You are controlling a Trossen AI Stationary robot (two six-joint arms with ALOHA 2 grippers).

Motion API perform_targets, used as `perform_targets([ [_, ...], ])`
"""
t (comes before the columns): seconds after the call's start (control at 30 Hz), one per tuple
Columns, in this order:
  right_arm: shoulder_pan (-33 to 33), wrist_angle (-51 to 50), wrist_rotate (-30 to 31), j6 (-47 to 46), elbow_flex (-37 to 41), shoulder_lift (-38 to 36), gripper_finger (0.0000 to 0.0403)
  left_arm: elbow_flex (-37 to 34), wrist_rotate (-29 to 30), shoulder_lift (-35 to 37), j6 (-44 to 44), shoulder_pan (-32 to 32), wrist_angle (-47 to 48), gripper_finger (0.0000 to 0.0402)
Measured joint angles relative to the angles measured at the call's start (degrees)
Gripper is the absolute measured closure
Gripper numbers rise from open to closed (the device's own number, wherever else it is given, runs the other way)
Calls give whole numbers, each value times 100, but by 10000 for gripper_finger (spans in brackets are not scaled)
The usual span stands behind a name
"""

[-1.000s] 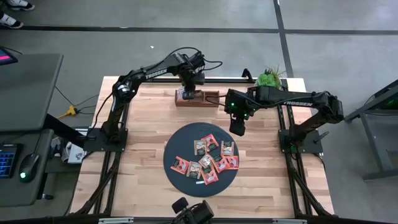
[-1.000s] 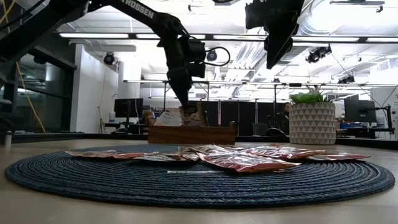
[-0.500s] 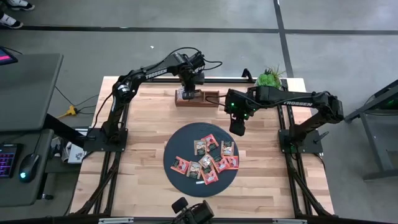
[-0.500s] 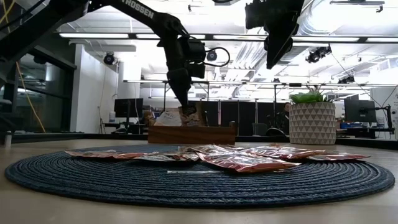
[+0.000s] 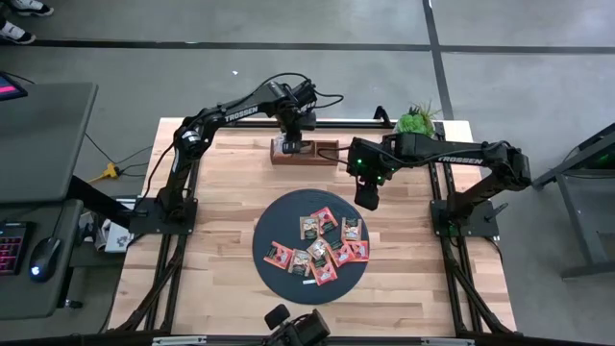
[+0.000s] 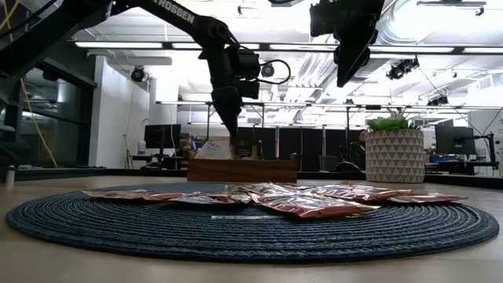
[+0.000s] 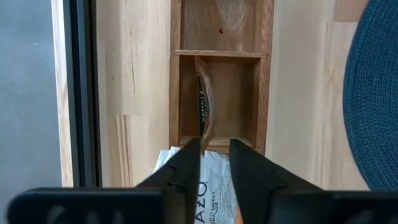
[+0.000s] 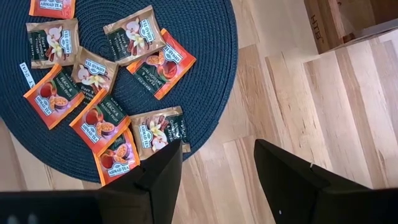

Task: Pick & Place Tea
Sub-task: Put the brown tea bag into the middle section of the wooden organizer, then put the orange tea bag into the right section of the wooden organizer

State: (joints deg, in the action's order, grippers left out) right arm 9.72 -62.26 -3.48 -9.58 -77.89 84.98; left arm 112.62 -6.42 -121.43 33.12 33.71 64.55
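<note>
Wooden box at the frame's upper middle: left gripper is partly open above it, holding nothing (sachet stands inside). Lift straight up. Right gripper waits half open, empty, near tea on mat.

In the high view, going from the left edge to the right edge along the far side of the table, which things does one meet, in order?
Left tool above the wooden box → right tool, nearer and open over bare wood → green plant at the far right corner.
</note>
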Motion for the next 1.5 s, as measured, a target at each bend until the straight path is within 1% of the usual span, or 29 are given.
perform_targets([
  [0.1,0,0,-30,10,0,1,206,0,4,0,0,0,-24,291],
  [0.17,0,0,-33,55,0,1,206,0,13,0,-4,0,-55,283],
  [0.3,0,0,-35,118,0,1,206,0,5,11,-44,-21,-20,280],
  [0.47,0,123,-62,213,84,0,206,2,109,266,124,-189,32,280],
  [0.53,0,377,-195,214,360,-63,206,-6,194,374,229,-286,92,279],
  [0.6,0,808,-345,154,805,-174,206,-1,266,455,247,-428,82,279],
  [0.73,-22,1923,-635,-297,1814,-505,206,-137,306,836,242,-667,263,279],
  [0.8,-56,2469,-668,-520,2254,-706,206,-273,365,1041,201,-831,57,279],
  [0.9,-140,3178,-675,-791,2727,-969,206,-766,492,1418,48,-1047,167,279],
  [0.93,-172,3370,-686,-842,2832,-1040,206,-946,556,1516,-63,-1146,-57,279],
  [0.97,-206,3558,-708,-884,2923,-1089,206,-1189,576,1667,-206,-1226,-260,279],
  [1.03,-263,3827,-730,-1001,3028,-1134,206,-1853,582,2105,-452,-1335,-244,279],
  [1.07,-285,3904,-732,-1052,3051,-1136,206,-2166,581,2293,-611,-1426,-428,279],
  [1.13,-335,4109,-752,-1097,3056,-1128,206,-2858,584,2680,-1038,-1597,-1098,279],
  [1.2,-387,4405,-765,-1097,3037,-1075,206,-3646,548,3098,-1530,-1758,-1154,279],
  [1.27,-439,4753,-772,-1098,3033,-1022,206,-4252,543,3418,-2090,-2002,-1805,279],
  [1.33,-494,5232,-875,-1112,3030,-925,206,-4857,542,3791,-2643,-2249,-1941,279],
  [1.37,-518,5419,-914,-1141,3021,-866,206,-5095,538,3943,-2896,-2406,-1965,279],
  [1.43,-591,5694,-999,-1237,2989,-666,206,-5468,560,4123,-3435,-2742,-2426,279],
  [1.5,-677,5696,-1011,-1243,2790,-396,206,-5808,637,4298,-3910,-3103,-2396,279],
])
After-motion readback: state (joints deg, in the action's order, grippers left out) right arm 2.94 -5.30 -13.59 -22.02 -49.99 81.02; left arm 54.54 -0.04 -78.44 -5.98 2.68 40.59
